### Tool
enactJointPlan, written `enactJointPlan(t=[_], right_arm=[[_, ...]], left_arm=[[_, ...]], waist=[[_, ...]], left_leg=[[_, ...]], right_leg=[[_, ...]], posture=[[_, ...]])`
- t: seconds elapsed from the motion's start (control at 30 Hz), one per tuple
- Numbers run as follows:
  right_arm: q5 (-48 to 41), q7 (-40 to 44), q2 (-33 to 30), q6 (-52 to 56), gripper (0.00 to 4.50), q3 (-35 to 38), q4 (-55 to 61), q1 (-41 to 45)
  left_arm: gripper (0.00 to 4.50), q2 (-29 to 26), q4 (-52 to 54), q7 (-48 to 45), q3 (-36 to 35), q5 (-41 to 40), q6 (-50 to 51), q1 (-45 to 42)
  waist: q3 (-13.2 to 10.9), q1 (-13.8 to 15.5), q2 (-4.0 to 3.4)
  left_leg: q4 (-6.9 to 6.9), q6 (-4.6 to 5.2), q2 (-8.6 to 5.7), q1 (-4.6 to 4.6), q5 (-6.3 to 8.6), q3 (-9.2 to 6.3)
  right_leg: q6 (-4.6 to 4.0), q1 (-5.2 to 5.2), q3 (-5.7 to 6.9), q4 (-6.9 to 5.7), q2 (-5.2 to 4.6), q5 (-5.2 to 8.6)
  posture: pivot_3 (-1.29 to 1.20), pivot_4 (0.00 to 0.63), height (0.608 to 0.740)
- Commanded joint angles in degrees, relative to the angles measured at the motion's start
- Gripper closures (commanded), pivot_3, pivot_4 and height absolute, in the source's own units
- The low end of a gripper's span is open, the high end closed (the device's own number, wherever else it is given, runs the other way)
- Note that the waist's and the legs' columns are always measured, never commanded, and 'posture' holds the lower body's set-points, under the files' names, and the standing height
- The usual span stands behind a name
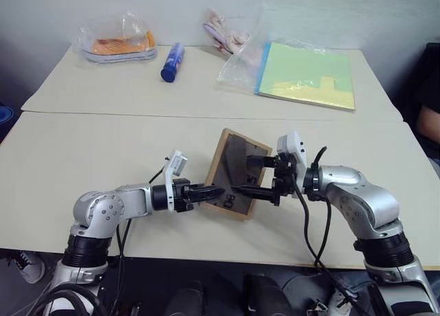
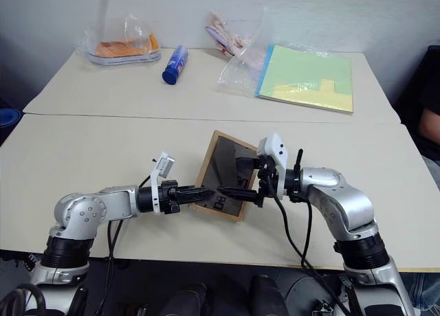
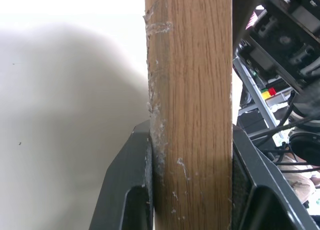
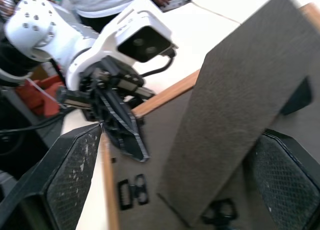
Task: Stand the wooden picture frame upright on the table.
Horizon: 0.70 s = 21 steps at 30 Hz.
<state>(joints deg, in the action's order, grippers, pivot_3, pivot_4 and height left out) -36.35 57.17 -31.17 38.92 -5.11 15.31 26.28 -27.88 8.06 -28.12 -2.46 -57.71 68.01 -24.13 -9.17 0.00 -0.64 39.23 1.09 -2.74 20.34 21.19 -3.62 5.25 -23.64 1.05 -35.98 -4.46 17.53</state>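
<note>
The wooden picture frame (image 1: pixel 229 163) hangs tilted just above the table (image 1: pixel 103 148), its dark grey back toward me and the light wood border around it. My left gripper (image 1: pixel 210 192) is shut on the frame's lower left edge; in the left wrist view the wood edge (image 3: pixel 190 105) is clamped between both black fingers (image 3: pixel 125 190). From the right, my right gripper (image 1: pixel 251 176) stands open with its fingers on either side of the fold-out stand (image 4: pixel 235 105), apart from it. The picture side is hidden.
At the back right lies a green-yellow paper pad (image 1: pixel 306 75) beside a clear plastic bag (image 1: pixel 240 51). A blue bottle (image 1: pixel 172 62) and a bag with orange contents (image 1: pixel 117 44) sit at the back left. A person (image 1: pixel 430 117) is at the right edge.
</note>
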Motion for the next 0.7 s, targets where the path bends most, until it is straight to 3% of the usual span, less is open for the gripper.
enactJointPlan(t=[0.03,0.13,0.3,0.5,0.6,0.7], right_arm=[[-2.5,3.6,-1.8,-1.7,0.03,1.6,4.8,-0.7],[-0.7,5.5,-3.9,-4.7,0.03,1.7,5.7,-2.2],[6.0,5.9,-4.4,-19.1,0.03,4.7,2.3,-4.6],[8.2,10.1,-7.8,-34.4,0.03,13.1,-2.5,-6.7],[19.0,14.0,-9.5,-58.1,0.03,11.4,-8.6,-6.7],[28.0,10.4,-7.3,-74.5,0.03,8.5,-16.4,-4.9]], left_arm=[[3.20,0.7,-0.8,1.5,-3.8,-1.0,1.0,-1.3],[3.20,1.6,-1.3,1.8,-5.8,-3.3,3.1,-1.8],[3.20,4.6,-4.4,5.4,-12.4,-14.5,9.9,-3.7],[3.20,-0.4,-14.8,11.4,-14.8,-24.5,23.5,-7.0],[3.20,-6.8,-22.5,13.6,-8.6,-34.4,24.5,-8.5],[3.20,-10.0,-27.0,16.7,-3.8,-43.3,24.5,-10.5]], waist=[[0.0,0.0,0.00],[0.0,0.0,0.00],[0.0,0.0,0.03],[0.0,-0.1,0.04],[-0.1,-0.2,0.08],[-0.1,-0.3,0.09]], left_leg=[[-0.01,0.00,0.01,0.00,0.00,0.00],[-0.02,0.00,0.00,0.01,0.00,-0.01],[-0.04,0.00,0.00,0.04,0.00,-0.02],[-0.04,-0.01,-0.01,0.00,0.00,-0.05],[-0.05,-0.02,-0.03,-0.01,0.00,-0.10],[-0.09,-0.10,-0.15,-0.11,0.03,-0.40]], right_leg=[[0.00,0.00,0.01,0.01,0.00,0.00],[0.00,-0.01,0.00,0.00,0.00,0.00],[0.00,-0.08,0.00,0.00,0.01,0.00],[0.01,-0.08,0.01,-0.03,0.04,0.00],[0.02,-0.10,0.00,-0.03,0.08,0.00],[0.03,-0.16,-0.05,-0.03,0.13,0.01]], posture=[[0.00,0.150,0.740],[0.00,0.150,0.740],[0.00,0.150,0.740],[0.00,0.150,0.740],[0.00,0.150,0.740],[0.00,0.150,0.740]])
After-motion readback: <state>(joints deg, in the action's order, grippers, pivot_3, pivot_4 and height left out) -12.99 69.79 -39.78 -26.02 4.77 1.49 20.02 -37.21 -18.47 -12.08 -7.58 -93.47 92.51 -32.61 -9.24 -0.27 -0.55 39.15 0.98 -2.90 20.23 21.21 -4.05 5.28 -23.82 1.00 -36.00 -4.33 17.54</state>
